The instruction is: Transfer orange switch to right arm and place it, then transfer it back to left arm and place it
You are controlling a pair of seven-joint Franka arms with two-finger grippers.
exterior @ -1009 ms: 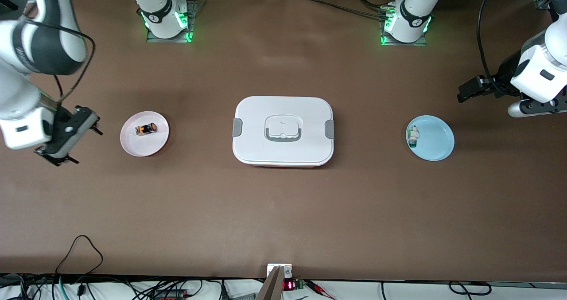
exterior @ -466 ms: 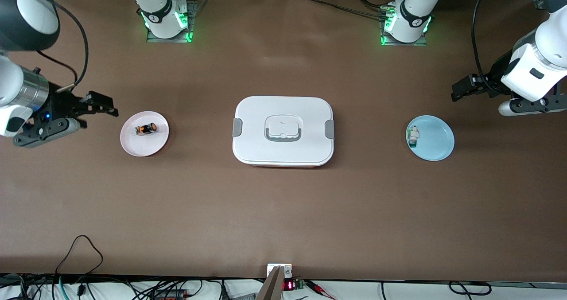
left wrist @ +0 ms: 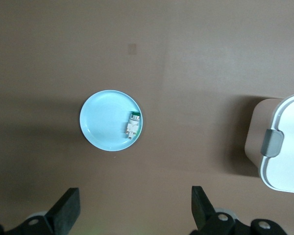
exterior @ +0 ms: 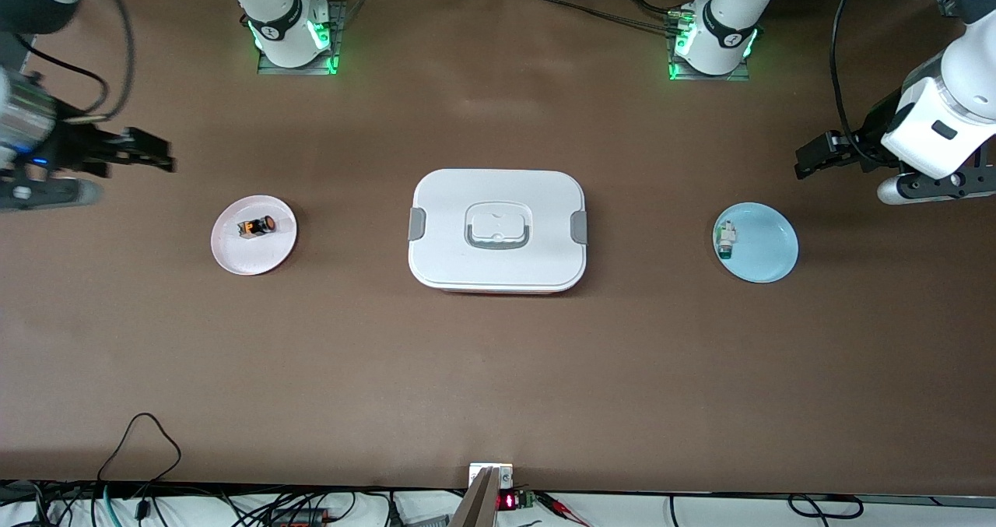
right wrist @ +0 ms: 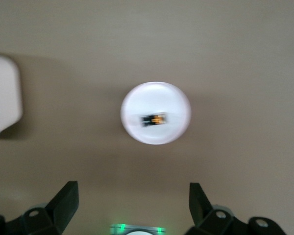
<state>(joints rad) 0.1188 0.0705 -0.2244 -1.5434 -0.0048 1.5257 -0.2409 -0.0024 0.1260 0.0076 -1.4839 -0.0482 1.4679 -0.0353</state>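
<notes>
The orange switch [exterior: 257,226] lies on a round pink plate [exterior: 243,256] toward the right arm's end of the table. My right gripper [exterior: 158,158] is open and empty, up over bare table beside that plate. In the right wrist view the switch [right wrist: 154,119] lies on the plate [right wrist: 157,95] ahead of the open gripper [right wrist: 134,203]. The white box [exterior: 498,230] stands at the table's middle. My left gripper [exterior: 811,161] is open and empty over the table near a blue plate [exterior: 770,251]; its own view shows it open [left wrist: 134,210].
The blue plate [left wrist: 103,117] holds a small white-and-green component [exterior: 725,239], which also shows in the left wrist view [left wrist: 132,123]. The box's end shows in the left wrist view [left wrist: 284,142] and its corner in the right wrist view [right wrist: 2,98]. Cables lie along the front edge.
My right gripper has swung up from beside the pink plate toward the arm bases' side, its wrist turned, still open. My left gripper has barely shifted. The switch has not moved.
</notes>
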